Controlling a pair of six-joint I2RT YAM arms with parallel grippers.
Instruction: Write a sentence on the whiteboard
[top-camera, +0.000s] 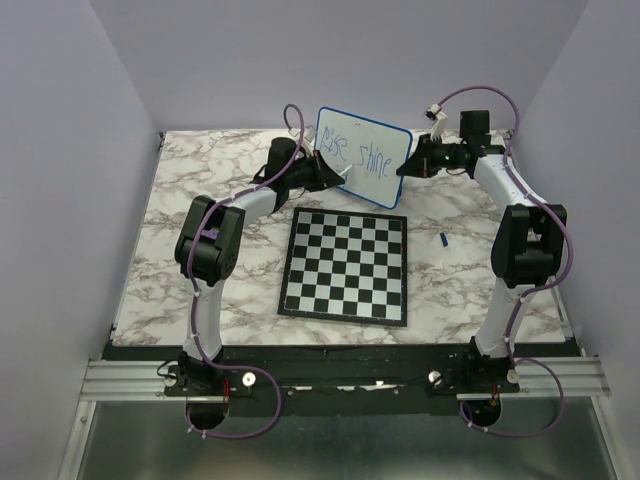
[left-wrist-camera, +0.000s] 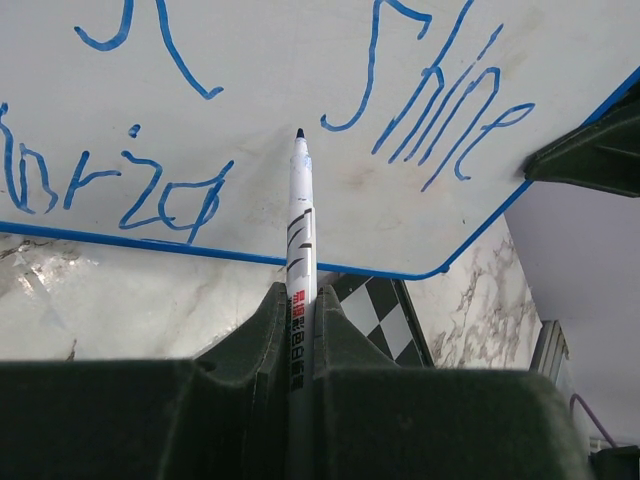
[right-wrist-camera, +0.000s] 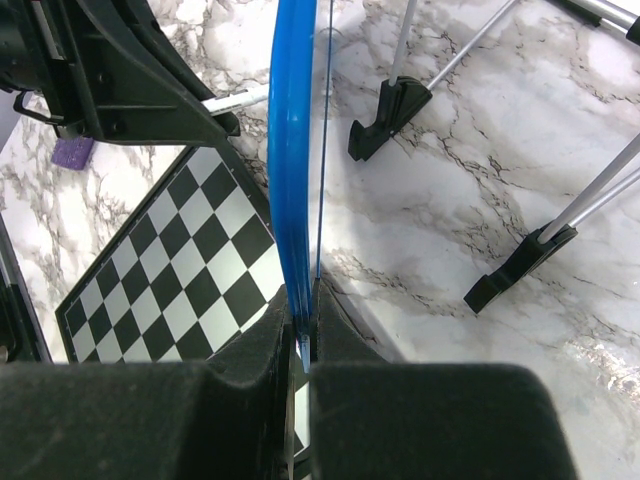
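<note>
Whiteboard (top-camera: 372, 186) stood tilted up off the marble table (top-camera: 200, 190) at the far side, just beyond the chessboard (top-camera: 345, 265), writing face turned toward the left arm. Right gripper (right-wrist-camera: 303, 310) was closed tight on the board's blue rim at its right edge, the panel seen edge-on between the fingers. Left gripper (left-wrist-camera: 300, 300) was clamped shut on a slim white marker (left-wrist-camera: 300, 230), barrel pinched at mid-length, tip pointing at a bare patch of board below and between the words. Tip touching or just off: could not tell. The sentence (left-wrist-camera: 432, 110) showed in thin blue: "shine" at right, a rougher word lower left, more strokes above. Two black feet (right-wrist-camera: 390, 105) on thin metal rods sat on the marble behind the panel. A small blue object (top-camera: 442, 239) lay on the table near the right arm, possibly the cap. Judged the board light, thin and stiff, with a slick face; held by one edge only, it would likely swing or give under pen pressure, so strokes wanted a light touch. The rim looked the right place to hold, since fingers on the face would smear ink. The smooth marker barrel might twist in the pinch.
</note>
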